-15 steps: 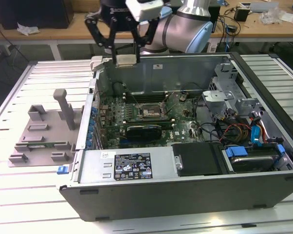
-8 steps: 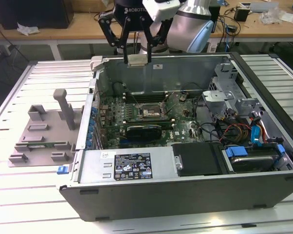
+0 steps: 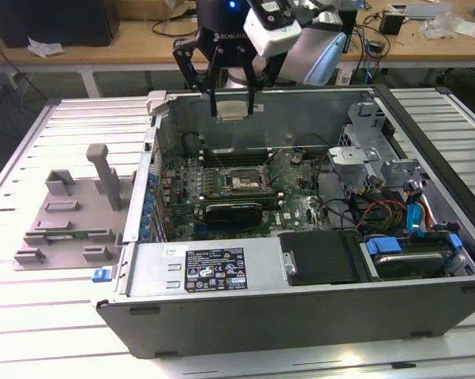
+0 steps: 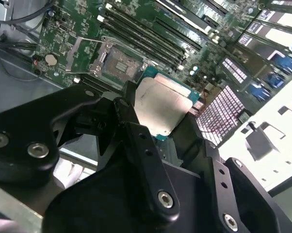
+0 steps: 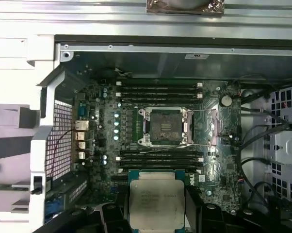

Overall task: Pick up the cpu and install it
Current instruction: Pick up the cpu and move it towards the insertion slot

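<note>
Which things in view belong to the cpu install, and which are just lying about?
Job in hand:
- cpu, gripped in the hand
- empty socket on the motherboard
- computer case

Lying about:
- grey tray with posts, beside the case
- drive bay with blue tabs
- coloured cables

This looks like a robotics lab or electronics workshop: an opened computer case [image 3: 301, 316] lies on a ribbed metal table [image 3: 32, 316], and a wooden bench [image 3: 135, 46] along the top of the exterior view carries loose cables [image 3: 372, 17].
</note>
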